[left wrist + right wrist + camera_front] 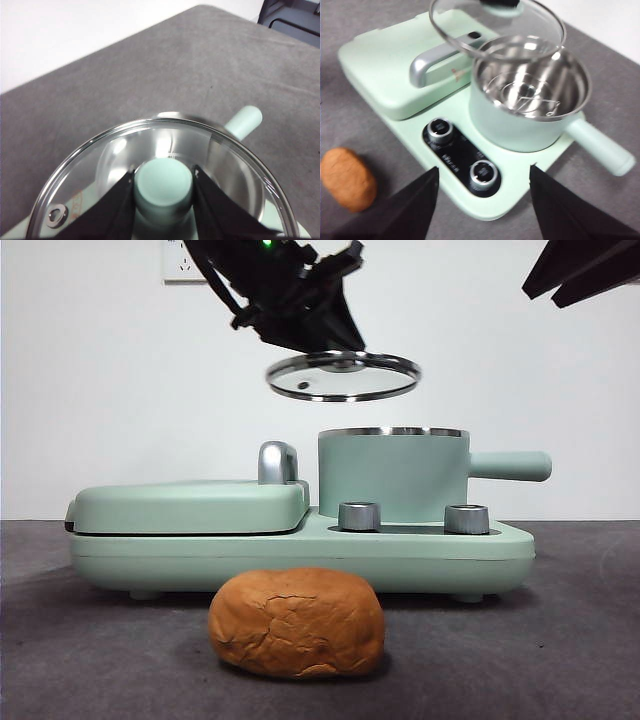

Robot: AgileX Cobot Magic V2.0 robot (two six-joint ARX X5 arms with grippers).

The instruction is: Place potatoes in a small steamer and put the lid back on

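My left gripper (pixel 300 315) is shut on the mint-green knob (pixel 163 186) of the glass lid (pixel 343 377) and holds it lifted above the small steamer (pixel 393 475), a little toward the griddle side. The lid (pixel 535 30) also shows in the right wrist view, over the open steamer (pixel 530 100) with a steel rack inside. The small bread loaf (pixel 297 623) lies on the grey table in front of the appliance; it also shows in the right wrist view (pixel 347 178). My right gripper (pixel 482 205) is open and empty, high above the control knobs.
The mint-green base (pixel 300 555) carries two steel dials (pixel 360 516) and a closed flat griddle cover (pixel 190 505) with a steel handle (pixel 277 462). The steamer's side handle (pixel 510 466) sticks out to the right. A white wall stands behind.
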